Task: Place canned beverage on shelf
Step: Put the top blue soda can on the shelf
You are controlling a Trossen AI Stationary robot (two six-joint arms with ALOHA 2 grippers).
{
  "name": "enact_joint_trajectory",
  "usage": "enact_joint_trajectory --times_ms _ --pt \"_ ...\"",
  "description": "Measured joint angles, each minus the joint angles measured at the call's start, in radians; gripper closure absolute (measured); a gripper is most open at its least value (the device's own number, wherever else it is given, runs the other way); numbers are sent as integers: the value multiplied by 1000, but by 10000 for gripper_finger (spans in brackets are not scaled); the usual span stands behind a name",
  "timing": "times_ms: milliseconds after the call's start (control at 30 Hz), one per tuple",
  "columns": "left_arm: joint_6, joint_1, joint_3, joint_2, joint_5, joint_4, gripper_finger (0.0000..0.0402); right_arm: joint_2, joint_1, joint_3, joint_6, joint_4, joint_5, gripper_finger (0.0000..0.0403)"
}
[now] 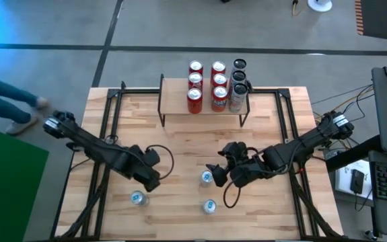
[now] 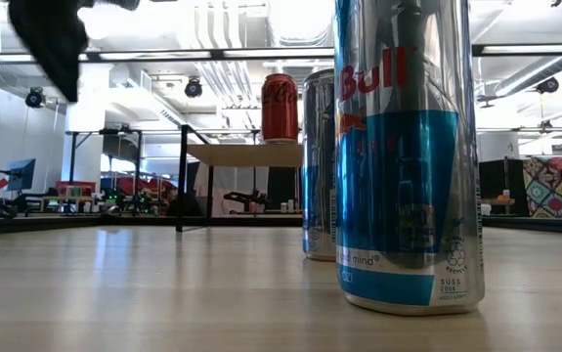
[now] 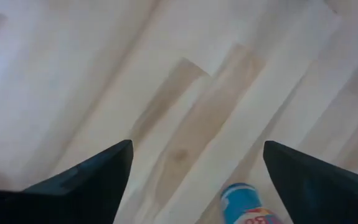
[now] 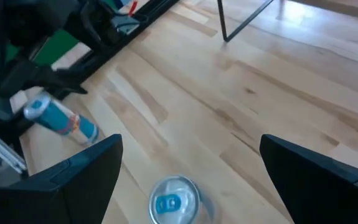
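Three blue-and-silver beverage cans stand upright on the wooden table: one at the near left (image 1: 138, 197), one at the middle (image 1: 206, 177), one near the front edge (image 1: 209, 206). The shelf (image 1: 174, 101) at the far middle carries several red cans (image 1: 195, 84) and some silver ones (image 1: 238, 91). My left gripper (image 1: 150, 181) points down, open, just right of and beyond the near-left can (image 3: 244, 205). My right gripper (image 1: 222, 168) is open and slants down over the middle can (image 4: 174, 199), above it and not touching.
Black frame bars (image 1: 112, 101) run along both sides of the table. In the low view the front can (image 2: 408, 156) fills the right side, with the middle can (image 2: 318, 166) behind it. Bare tabletop (image 1: 180, 144) lies between the cans and the shelf.
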Motion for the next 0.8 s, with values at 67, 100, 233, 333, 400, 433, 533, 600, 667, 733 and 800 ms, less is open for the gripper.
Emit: enact_joint_trajectory --times_ms 67,100,233,333,400,433,533,600,667,733,800 --pt "-5 -2 -36 3 29 52 66 0 2 -5 -22 0 -1 35" --pt "-6 -4 -53 3 43 83 72 0 1 -7 -43 -1 0 35" --pt "-1 -8 -80 -17 41 183 91 0 1 -9 -97 2 -53 35" --pt "28 -8 -77 -35 33 187 100 0 0 -9 -58 7 -105 35" --pt "54 -13 -75 -58 28 184 105 0 0 -9 -21 8 -108 35" --pt "71 -20 -75 -76 33 177 108 0 2 -9 -10 7 -109 35" --pt "114 -60 -76 -137 40 135 116 0 16 -9 10 7 -105 35" --pt "127 -86 -82 -181 18 126 122 0 24 -9 12 7 -103 35" --pt "131 -100 -101 -223 -41 159 125 2 27 -10 24 8 -103 35" --pt "149 -105 -148 -260 -86 237 127 25 26 -11 29 16 -92 35" --pt "196 -105 -211 -287 -111 341 128 61 26 -10 9 32 -83 35"
